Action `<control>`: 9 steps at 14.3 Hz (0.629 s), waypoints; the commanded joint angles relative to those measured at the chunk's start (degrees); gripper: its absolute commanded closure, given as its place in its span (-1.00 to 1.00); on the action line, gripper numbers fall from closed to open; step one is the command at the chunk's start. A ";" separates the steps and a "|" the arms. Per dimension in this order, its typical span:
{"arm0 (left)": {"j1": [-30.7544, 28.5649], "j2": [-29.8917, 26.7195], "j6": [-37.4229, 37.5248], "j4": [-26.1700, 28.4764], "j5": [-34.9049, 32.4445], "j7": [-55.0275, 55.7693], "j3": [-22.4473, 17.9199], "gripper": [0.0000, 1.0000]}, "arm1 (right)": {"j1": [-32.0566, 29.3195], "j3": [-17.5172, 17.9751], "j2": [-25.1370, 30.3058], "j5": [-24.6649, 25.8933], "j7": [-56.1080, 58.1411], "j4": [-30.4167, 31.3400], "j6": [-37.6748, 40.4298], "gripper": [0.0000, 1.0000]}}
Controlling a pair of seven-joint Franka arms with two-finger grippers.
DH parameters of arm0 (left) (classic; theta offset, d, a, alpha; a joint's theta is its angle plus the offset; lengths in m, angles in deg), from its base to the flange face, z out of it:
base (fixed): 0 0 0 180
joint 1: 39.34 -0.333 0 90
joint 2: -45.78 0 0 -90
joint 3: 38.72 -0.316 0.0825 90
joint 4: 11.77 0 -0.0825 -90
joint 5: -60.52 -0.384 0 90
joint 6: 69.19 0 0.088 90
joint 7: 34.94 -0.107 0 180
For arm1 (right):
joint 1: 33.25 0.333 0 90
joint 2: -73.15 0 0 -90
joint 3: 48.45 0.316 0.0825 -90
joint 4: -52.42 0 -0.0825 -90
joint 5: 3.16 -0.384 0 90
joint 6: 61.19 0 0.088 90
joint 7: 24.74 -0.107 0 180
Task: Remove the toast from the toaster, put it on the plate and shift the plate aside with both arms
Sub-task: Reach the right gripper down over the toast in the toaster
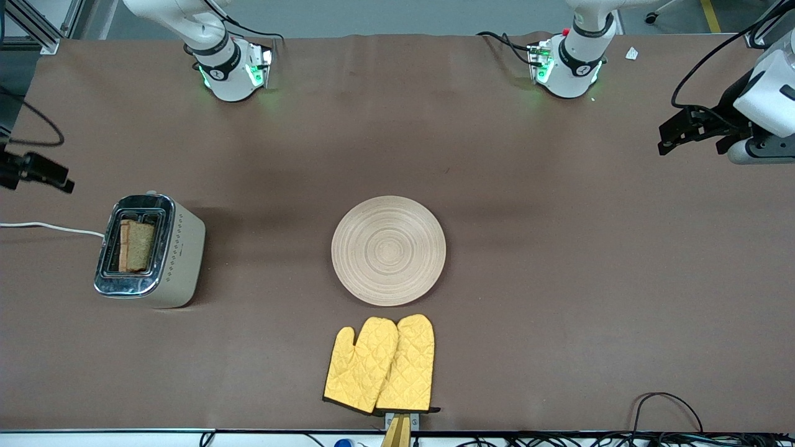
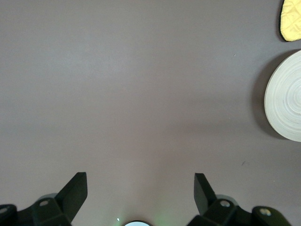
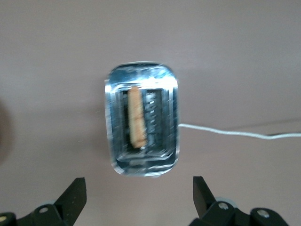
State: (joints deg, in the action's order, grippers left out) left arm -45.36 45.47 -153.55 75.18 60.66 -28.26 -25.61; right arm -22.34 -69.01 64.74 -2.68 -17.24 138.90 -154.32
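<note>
The toast point(image 1: 139, 246) stands upright in a slot of the toaster point(image 1: 180, 254) at the right arm's end of the table; it also shows in the right wrist view point(image 3: 137, 122). The plate point(image 1: 388, 250) lies bare at the table's middle, and its edge shows in the left wrist view point(image 2: 287, 101). My right gripper point(image 1: 59, 180) is open and empty over the table beside the toaster point(image 3: 141, 94); its fingers stand wide apart point(image 3: 138, 188). My left gripper point(image 1: 671, 136) is open and empty over bare table at the left arm's end point(image 2: 140, 186).
Two yellow quilted oven mitts point(image 1: 380, 365) lie nearer the front camera than the plate; one tip shows in the left wrist view point(image 2: 291, 19). A white cord point(image 1: 49, 227) runs from the toaster off the table's end point(image 3: 235, 133). Cables lie along the front edge.
</note>
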 commanded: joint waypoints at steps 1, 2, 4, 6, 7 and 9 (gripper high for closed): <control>0.05 0.22 -0.01 -1.35 0.04 -0.53 -0.02 -1.00 | -1.06 -1.67 -5.01 -0.04 3.57 2.01 -5.29 -1.00; 0.13 0.05 0.07 -1.35 -0.05 0.17 0.07 -1.00 | -1.59 -1.76 -6.25 -0.48 3.83 3.41 -7.40 -1.00; 0.13 -0.13 0.07 -1.35 -0.05 0.35 0.16 -1.00 | -1.51 -1.68 -8.27 -1.36 4.62 5.53 -10.14 -1.00; 0.05 -0.39 0.07 -1.35 0.21 0.44 0.07 -1.00 | -1.07 -1.24 -10.82 -2.07 4.62 5.63 -11.46 -1.00; 0.05 -0.40 -0.01 -1.35 0.22 0.35 0.07 -1.00 | -0.81 -1.15 -11.70 -2.24 4.71 5.63 -11.64 -1.00; 0.05 -0.22 -0.01 -1.35 0.22 0.44 0.07 -1.00 | -0.63 -0.71 -12.41 -3.38 4.71 6.59 -11.73 -1.00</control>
State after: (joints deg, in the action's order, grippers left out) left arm -45.27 45.42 -153.59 74.34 60.66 -28.17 -25.55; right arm -23.19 -70.01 52.03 -4.59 -13.35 143.94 -165.51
